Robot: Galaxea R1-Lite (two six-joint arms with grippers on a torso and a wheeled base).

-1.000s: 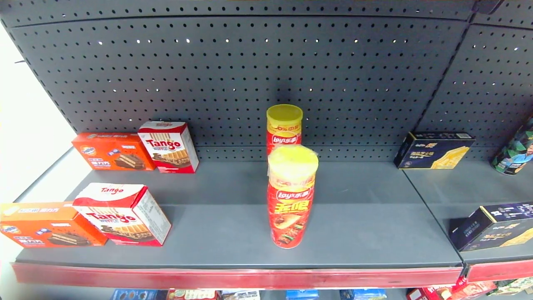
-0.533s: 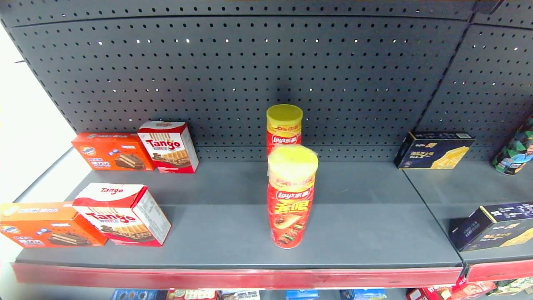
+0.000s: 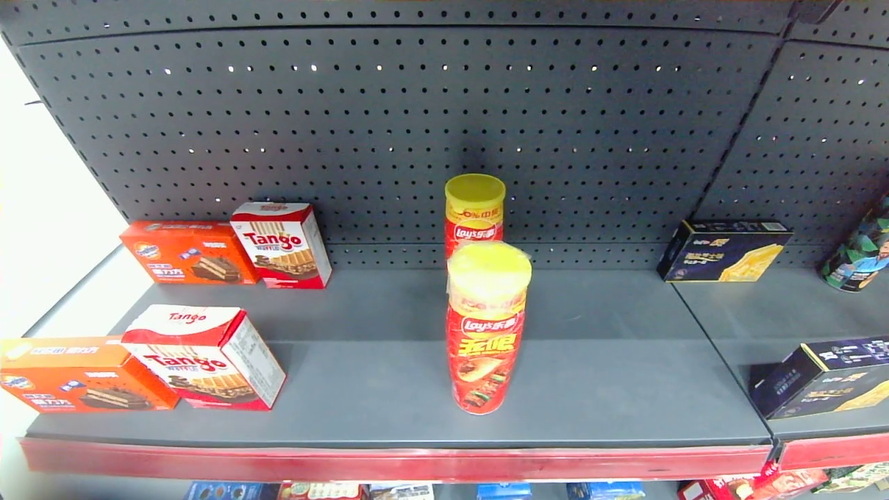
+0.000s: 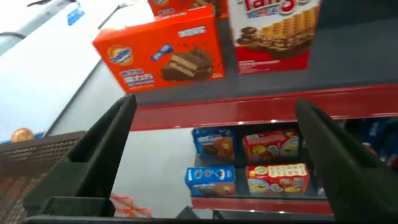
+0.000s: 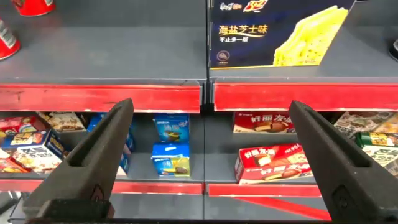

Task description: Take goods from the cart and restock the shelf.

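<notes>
Two red chip cans with yellow lids stand mid-shelf, one near the front and one behind it by the pegboard. The grey shelf has a red front lip. My left gripper is open and holds nothing; it sits below and in front of the shelf's left end, facing an orange biscuit box and a wafer box. My right gripper is open with nothing in it, in front of the shelf lip below a dark blue box.
Wafer boxes and orange boxes fill the shelf's left side. Dark blue boxes sit on the neighbouring bay to the right. Lower shelves hold several packs. A brown mesh basket lies low beside the left gripper.
</notes>
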